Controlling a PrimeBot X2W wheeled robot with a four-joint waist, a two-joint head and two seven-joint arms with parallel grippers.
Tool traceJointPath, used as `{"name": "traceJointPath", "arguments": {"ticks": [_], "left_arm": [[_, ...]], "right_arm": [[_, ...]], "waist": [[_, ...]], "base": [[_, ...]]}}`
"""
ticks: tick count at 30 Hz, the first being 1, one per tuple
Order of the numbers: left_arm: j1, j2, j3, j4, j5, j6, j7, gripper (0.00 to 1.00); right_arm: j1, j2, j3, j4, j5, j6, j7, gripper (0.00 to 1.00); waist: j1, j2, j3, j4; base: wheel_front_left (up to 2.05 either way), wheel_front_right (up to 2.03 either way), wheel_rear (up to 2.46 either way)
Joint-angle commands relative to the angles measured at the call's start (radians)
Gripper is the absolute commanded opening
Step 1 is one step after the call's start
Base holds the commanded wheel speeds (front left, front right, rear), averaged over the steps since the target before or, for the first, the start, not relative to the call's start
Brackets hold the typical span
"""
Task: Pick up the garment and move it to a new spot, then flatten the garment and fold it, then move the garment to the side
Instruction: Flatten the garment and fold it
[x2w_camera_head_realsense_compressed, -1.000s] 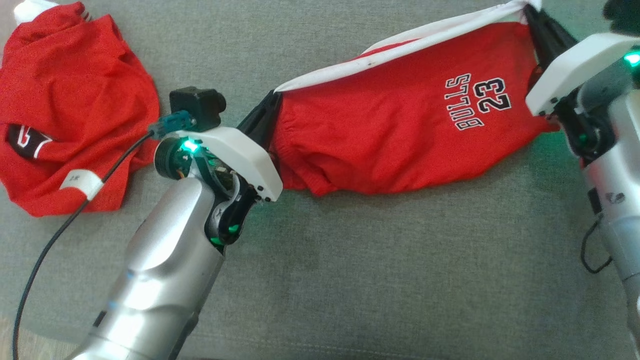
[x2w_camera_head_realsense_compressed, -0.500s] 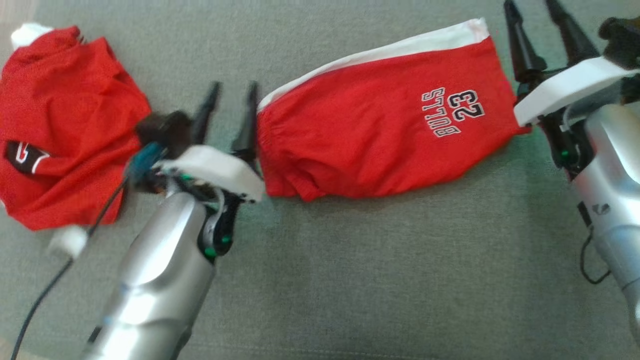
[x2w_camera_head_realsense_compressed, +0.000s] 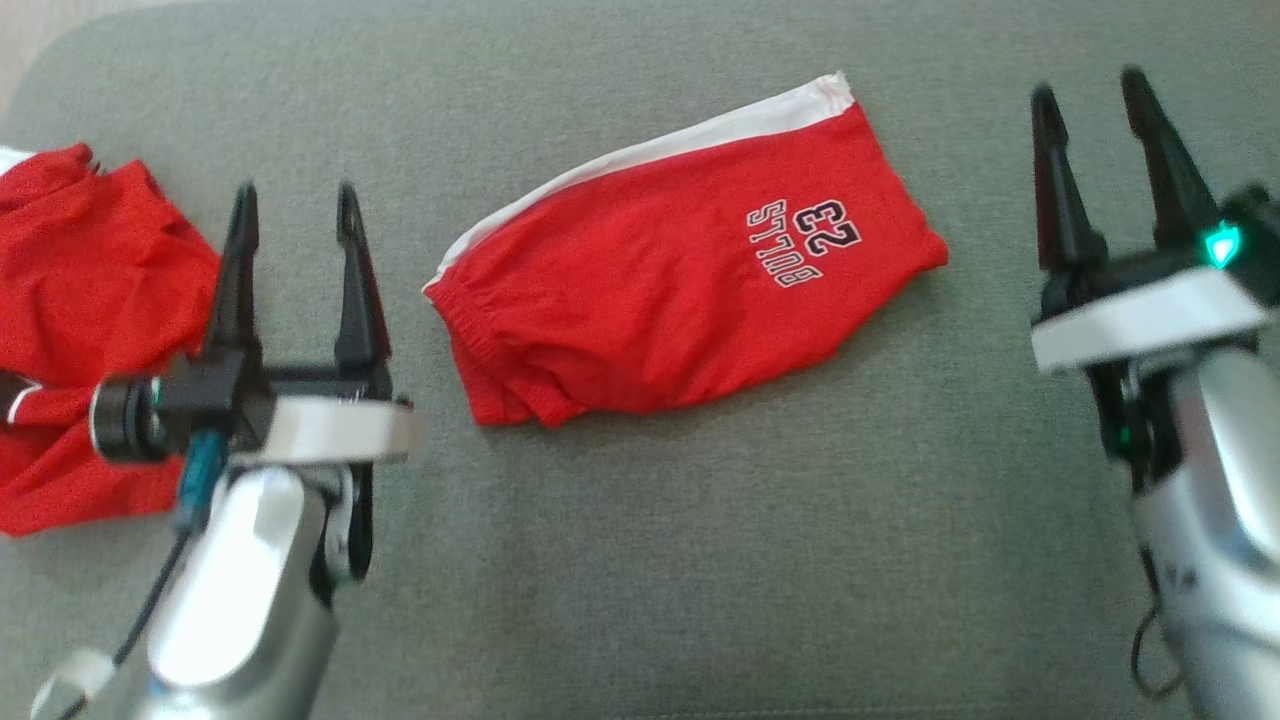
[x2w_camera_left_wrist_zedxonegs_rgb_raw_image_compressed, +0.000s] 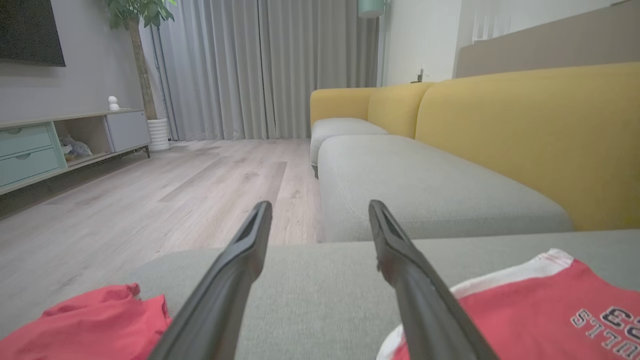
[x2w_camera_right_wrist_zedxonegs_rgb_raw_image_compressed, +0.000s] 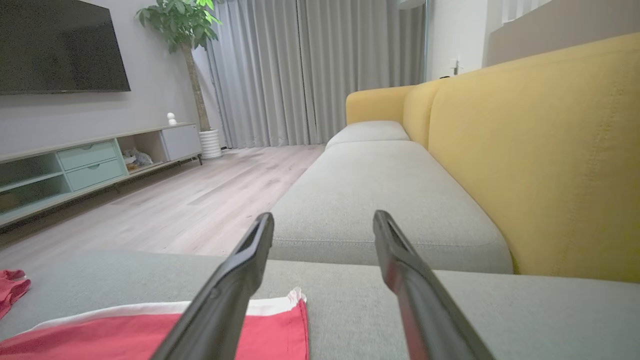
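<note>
Shorts of limp, light red-and-white fabric (x2w_camera_head_realsense_compressed: 660, 290) are probably wanting waistband and hem-corner pinches, left gripper (x2w_camera_head_realsense_compressed: 296, 195) and right gripper (x2w_camera_head_realsense_compressed: 1088, 88) holding jaws apart.

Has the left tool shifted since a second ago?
Yes. The left tool has let go of the Bulls shorts and drawn back left, toward the crumpled red garment.

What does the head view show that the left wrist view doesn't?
Head view: the right tool, open, and the whole outline of the red Bulls shorts. Left wrist view: yellow sofa back, wood floor, grey curtains, cabinet. Both: the open left tool, the shorts' printed end, the second red garment, the grey cushion.
</note>
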Motion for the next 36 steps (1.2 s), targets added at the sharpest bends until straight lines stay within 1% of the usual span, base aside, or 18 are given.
{"name": "traceJointPath", "arguments": {"ticks": [1,4,8,9,16,25,33,36], "left_arm": [[0.024,0.041,0.041,-0.03,0.011,0.011,-0.005,1.0],[0.067,0.058,0.038,-0.018,0.01,0.009,-0.001,1.0],[0.112,0.073,0.033,-0.002,0.002,0.01,0.021,1.0],[0.112,0.073,0.033,-0.002,0.002,0.01,0.021,1.0],[0.148,0.089,0.025,0.004,-0.013,0.009,0.068,1.0],[0.158,0.095,0.026,0.001,-0.028,0.014,0.087,1.0],[0.15,0.094,0.022,-0.003,-0.033,0.017,0.085,1.0],[0.142,0.089,0.019,-0.007,-0.035,0.017,0.081,1.0]], "right_arm": [[0.06,0.024,-0.024,-0.1,-0.028,-0.001,0.031,1.0],[0.168,0.065,-0.068,-0.204,-0.058,-0.001,0.095,1.0],[0.29,0.111,-0.098,-0.315,-0.083,-0.001,0.168,1.0],[0.29,0.111,-0.098,-0.315,-0.083,-0.001,0.168,1.0],[0.416,0.148,-0.127,-0.43,-0.101,-0.001,0.251,1.0],[0.447,0.165,-0.137,-0.48,-0.113,-0.001,0.284,1.0],[0.445,0.162,-0.148,-0.488,-0.116,-0.001,0.293,1.0],[0.442,0.152,-0.161,-0.478,-0.11,-0.001,0.303,1.0]], "waist": [[0.0001,0.0,-0.012,-0.014],[0.0001,0.0,-0.026,-0.027],[0.0001,0.0,-0.046,-0.041],[0.0001,0.0,-0.046,-0.041],[0.0001,0.0,-0.061,-0.048],[0.0001,0.0,-0.064,-0.053],[0.0001,0.0,-0.056,-0.048],[0.0001,0.0,-0.048,-0.036]], "base": [[0.0,0.0,0.0],[0.0,0.0,0.0],[0.0,0.0,0.0],[0.0,0.0,0.0],[0.0,0.0,0.0],[0.0,0.0,0.0],[0.0,0.0,0.0],[0.0,0.0,0.0]]}}
